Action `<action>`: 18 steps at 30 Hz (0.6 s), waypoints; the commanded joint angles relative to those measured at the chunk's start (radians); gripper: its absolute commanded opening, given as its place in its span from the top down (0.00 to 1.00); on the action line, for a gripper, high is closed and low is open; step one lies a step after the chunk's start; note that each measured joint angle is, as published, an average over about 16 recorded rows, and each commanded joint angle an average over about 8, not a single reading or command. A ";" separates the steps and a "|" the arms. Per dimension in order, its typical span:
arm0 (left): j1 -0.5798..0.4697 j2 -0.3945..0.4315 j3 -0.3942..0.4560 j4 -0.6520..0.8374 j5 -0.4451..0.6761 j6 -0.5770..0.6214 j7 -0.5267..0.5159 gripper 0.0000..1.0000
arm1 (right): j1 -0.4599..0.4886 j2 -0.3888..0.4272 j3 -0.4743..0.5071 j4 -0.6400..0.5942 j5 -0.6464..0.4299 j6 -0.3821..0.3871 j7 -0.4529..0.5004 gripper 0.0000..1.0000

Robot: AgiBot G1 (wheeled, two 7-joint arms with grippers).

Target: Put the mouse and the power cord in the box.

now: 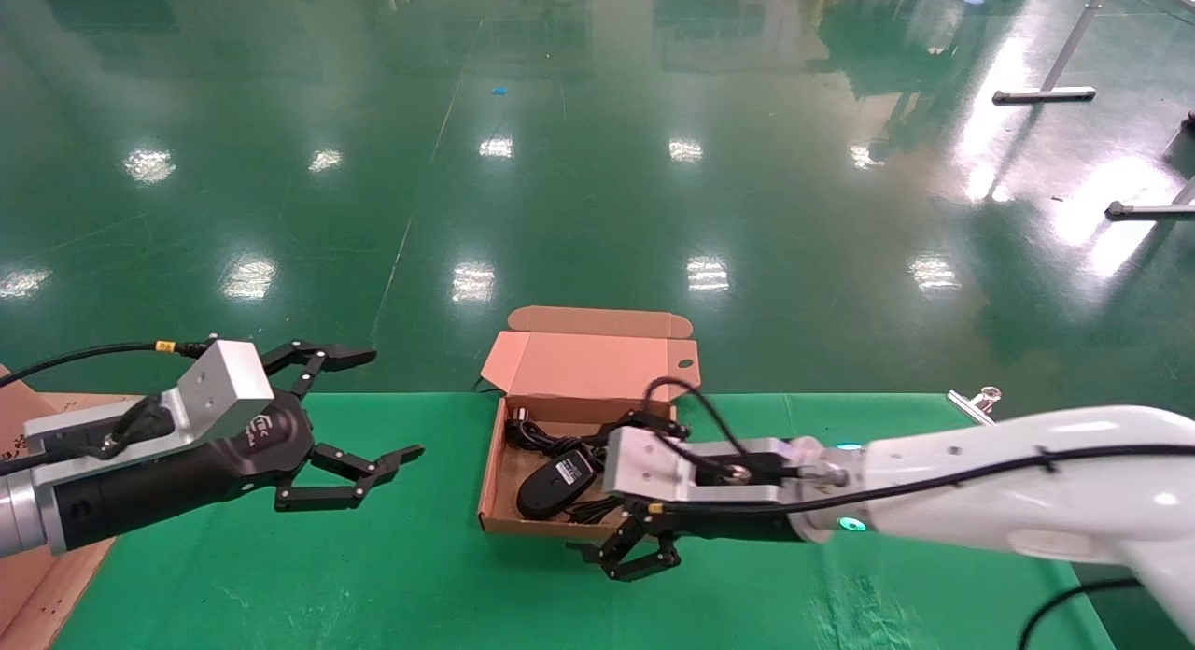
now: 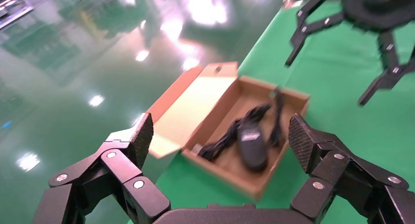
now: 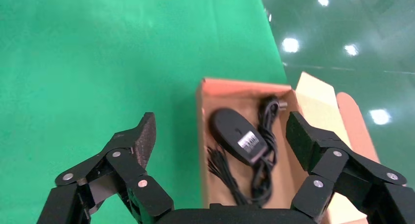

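The brown cardboard box [image 1: 491, 473] sits open in the middle of the green table, its lid [image 1: 588, 362] standing up at the far side. Inside lie the black mouse [image 1: 557, 480], label patch up, and the looped black power cord [image 1: 529, 435]. My right gripper [image 1: 602, 487] hovers open at the box's right side, with nothing between its fingers. In the right wrist view the mouse [image 3: 237, 136] and power cord [image 3: 266, 150] show beyond the open right gripper [image 3: 220, 121]. My left gripper [image 1: 397, 402] hangs open and empty, well left of the box [image 2: 274, 177].
A printed brown board [image 1: 28, 575] lies at the table's left edge under the left arm. A silver clip [image 1: 976, 402] sits on the far edge at the right. The green table [image 1: 373, 557] ends just behind the box, and shiny green floor lies beyond.
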 commanded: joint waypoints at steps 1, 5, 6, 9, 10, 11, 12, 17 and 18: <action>0.006 -0.001 -0.019 -0.015 -0.007 0.028 -0.023 0.00 | -0.021 0.026 0.037 0.020 0.029 -0.030 0.016 0.00; 0.019 -0.004 -0.055 -0.044 -0.022 0.084 -0.068 0.00 | -0.062 0.076 0.111 0.061 0.087 -0.090 0.047 0.00; 0.022 -0.004 -0.064 -0.052 -0.026 0.098 -0.079 0.00 | -0.072 0.089 0.129 0.071 0.102 -0.105 0.055 0.00; 0.031 -0.006 -0.092 -0.074 -0.037 0.139 -0.113 0.00 | -0.103 0.127 0.184 0.101 0.145 -0.150 0.078 0.00; 0.034 -0.006 -0.101 -0.081 -0.041 0.153 -0.124 0.00 | -0.113 0.140 0.202 0.111 0.160 -0.165 0.086 0.00; 0.037 -0.007 -0.110 -0.088 -0.045 0.167 -0.136 0.00 | -0.123 0.153 0.221 0.121 0.174 -0.180 0.094 0.00; 0.040 -0.008 -0.119 -0.096 -0.048 0.181 -0.147 0.00 | -0.133 0.165 0.239 0.131 0.189 -0.195 0.101 0.00; 0.056 -0.011 -0.165 -0.133 -0.067 0.251 -0.203 0.00 | -0.185 0.229 0.331 0.182 0.262 -0.271 0.141 0.00; 0.059 -0.011 -0.175 -0.140 -0.071 0.265 -0.214 0.00 | -0.195 0.242 0.350 0.192 0.276 -0.285 0.148 0.00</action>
